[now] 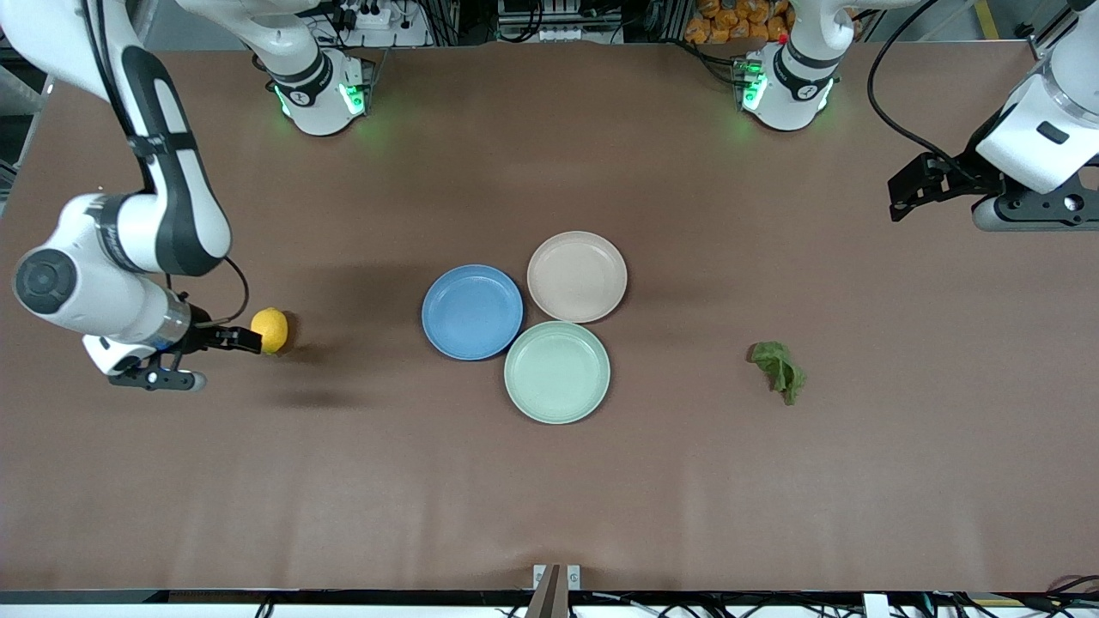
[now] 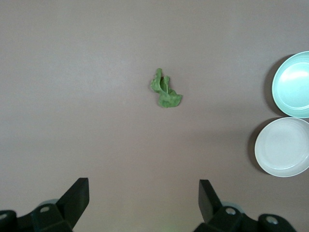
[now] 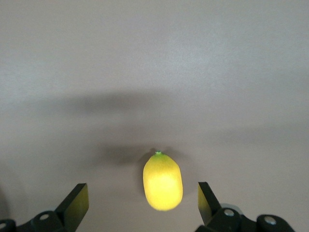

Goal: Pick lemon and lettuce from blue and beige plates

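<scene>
Lemon (image 3: 163,181) on table well below spread jaws of right gripper (image 3: 140,203), not pinched. Lettuce (image 2: 165,89) on table, well ahead of left gripper (image 2: 144,195), jaws spread, nothing between. Blue plate (image 1: 472,312), beige plate (image 1: 577,276) bare, mid-table.

Two glossy white, rounded arm bodies with black joint bands are seen; green lights glow at both round white bases; a black cable is looped beside the right arm's wrist, and another is draped to the left arm's white wrist housing; matte black wedge-shaped fingers (image 3: 77,205) on black mounts with round silver screw heads are shown.
</scene>
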`<state>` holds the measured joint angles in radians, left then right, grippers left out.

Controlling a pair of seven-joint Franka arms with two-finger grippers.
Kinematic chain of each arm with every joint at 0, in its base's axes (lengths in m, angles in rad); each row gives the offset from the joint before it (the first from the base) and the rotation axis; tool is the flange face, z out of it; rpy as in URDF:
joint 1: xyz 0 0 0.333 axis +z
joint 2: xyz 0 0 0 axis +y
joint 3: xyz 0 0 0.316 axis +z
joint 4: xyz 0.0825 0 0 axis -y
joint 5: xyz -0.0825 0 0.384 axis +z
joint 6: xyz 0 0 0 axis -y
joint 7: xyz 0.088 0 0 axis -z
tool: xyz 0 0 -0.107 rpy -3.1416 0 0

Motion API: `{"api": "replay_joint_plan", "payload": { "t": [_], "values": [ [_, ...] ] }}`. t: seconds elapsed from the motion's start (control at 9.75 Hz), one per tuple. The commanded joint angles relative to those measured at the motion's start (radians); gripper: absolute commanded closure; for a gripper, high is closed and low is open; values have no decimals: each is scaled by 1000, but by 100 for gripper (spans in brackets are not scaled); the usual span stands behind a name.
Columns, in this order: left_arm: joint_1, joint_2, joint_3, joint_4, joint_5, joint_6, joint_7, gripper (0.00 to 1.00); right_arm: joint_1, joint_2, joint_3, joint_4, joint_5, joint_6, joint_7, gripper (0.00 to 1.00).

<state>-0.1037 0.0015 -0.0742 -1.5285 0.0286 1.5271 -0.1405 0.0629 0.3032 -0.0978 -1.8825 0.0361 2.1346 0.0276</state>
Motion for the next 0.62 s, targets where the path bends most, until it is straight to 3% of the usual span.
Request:
{"api": "replay_joint_plan", "payload": {
  "t": [0.0, 0.51],
  "values": [
    [-2, 5, 1, 19, -24, -21, 13, 0, -26, -85, 13, -20, -13, -47, -3, 0],
    [1, 3, 1, 19, -24, -21, 13, 0, -49, -228, 36, -18, -19, -125, -21, 0]
  ]
}}
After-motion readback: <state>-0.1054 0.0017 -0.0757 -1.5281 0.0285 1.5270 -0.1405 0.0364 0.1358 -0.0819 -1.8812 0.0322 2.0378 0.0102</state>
